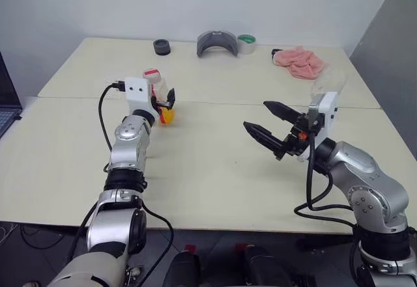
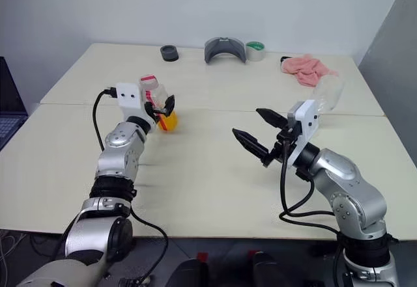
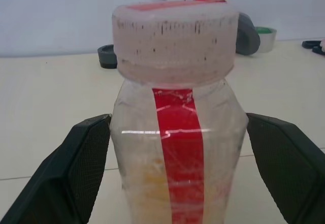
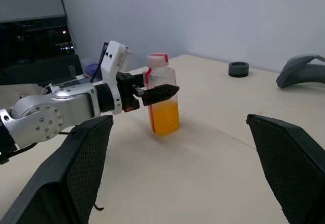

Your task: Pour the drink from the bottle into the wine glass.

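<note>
The bottle (image 4: 162, 94) stands upright on the table (image 1: 215, 176), cap on, with the drink (image 4: 165, 116) filling its lower part. Taking the bottle as the landmark, the left gripper (image 4: 152, 93) is right at it: its two black fingers (image 3: 84, 168) stand spread wide, one to each side of the squarish body, with a sliver of table showing between each pad and the plastic. So the claw brackets the bottle but does not grip it — nothing is held yet.

The relation that matters is simple. The bottle's long axis is vertical, the left gripper points roughly level at its mid-body, and the body sits squarely between the fingers, below the neck. The next move, as I judge it, is only to close; little further reach looks necessary.

The right gripper (image 1: 266, 128) hangs over the table well to the right of the bottle, fingers spread wide and empty, pointing back toward it. It is plainly the farther arm, so the pick belongs to the left.

The wine glass (image 2: 328, 93) stands far to the right of the bottle, beyond the right gripper and near the pink cloth (image 1: 298, 61) — faint against the table, apparently empty. Pouring has not begun, and the cap seems to need removing first.
</note>
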Controlling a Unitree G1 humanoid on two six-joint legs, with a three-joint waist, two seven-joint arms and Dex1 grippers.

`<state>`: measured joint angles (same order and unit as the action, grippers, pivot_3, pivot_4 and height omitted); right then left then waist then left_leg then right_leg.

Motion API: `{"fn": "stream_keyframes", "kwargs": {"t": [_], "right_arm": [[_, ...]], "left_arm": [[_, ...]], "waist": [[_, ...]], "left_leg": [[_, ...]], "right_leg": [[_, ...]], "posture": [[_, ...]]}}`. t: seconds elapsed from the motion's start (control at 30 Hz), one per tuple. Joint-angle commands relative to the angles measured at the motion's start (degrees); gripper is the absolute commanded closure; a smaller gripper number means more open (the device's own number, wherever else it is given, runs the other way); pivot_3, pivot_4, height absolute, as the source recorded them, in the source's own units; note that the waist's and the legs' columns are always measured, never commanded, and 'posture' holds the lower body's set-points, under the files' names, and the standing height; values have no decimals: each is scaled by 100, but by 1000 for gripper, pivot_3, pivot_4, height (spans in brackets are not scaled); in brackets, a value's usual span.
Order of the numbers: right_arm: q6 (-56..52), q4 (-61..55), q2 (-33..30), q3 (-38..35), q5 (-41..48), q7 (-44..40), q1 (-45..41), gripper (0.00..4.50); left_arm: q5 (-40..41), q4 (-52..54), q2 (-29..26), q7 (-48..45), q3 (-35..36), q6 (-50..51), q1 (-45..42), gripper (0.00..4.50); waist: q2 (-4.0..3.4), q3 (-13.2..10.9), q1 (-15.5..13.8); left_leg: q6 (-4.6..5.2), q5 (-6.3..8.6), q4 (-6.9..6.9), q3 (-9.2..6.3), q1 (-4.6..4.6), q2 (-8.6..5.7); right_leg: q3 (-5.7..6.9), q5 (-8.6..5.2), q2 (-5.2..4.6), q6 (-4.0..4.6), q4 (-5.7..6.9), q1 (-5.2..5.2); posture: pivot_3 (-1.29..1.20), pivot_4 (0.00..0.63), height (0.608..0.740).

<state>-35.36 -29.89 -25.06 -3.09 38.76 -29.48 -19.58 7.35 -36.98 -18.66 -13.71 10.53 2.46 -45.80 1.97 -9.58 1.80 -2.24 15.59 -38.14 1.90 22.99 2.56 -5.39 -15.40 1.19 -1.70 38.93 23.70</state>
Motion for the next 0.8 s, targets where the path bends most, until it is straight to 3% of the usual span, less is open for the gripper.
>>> {"fn": "stream_keyframes", "kwargs": {"t": [0.03,0.37,0.8], "right_arm": [[128,-257,16,-38,-50,85,-17,0],[157,-298,31,-61,-101,141,64,0],[153,-327,123,-39,-144,221,85,0]], "left_arm": [[-55,-357,-89,-92,-9,-406,-373,30],[-125,-1423,-155,-270,5,-979,-872,30],[-100,-1670,-180,-398,13,-1193,-1036,30]], "waist": [[0,0,0],[1,0,1],[1,0,1]], "left_leg": [[0,0,0,1,0,0],[0,0,0,1,2,-1],[0,0,0,2,3,-1]], "right_leg": [[0,0,0,0,0,1],[2,0,0,0,0,2],[2,0,0,0,0,3]], "posture": [[0,150,740],[0,150,740],[0,150,740]]}}
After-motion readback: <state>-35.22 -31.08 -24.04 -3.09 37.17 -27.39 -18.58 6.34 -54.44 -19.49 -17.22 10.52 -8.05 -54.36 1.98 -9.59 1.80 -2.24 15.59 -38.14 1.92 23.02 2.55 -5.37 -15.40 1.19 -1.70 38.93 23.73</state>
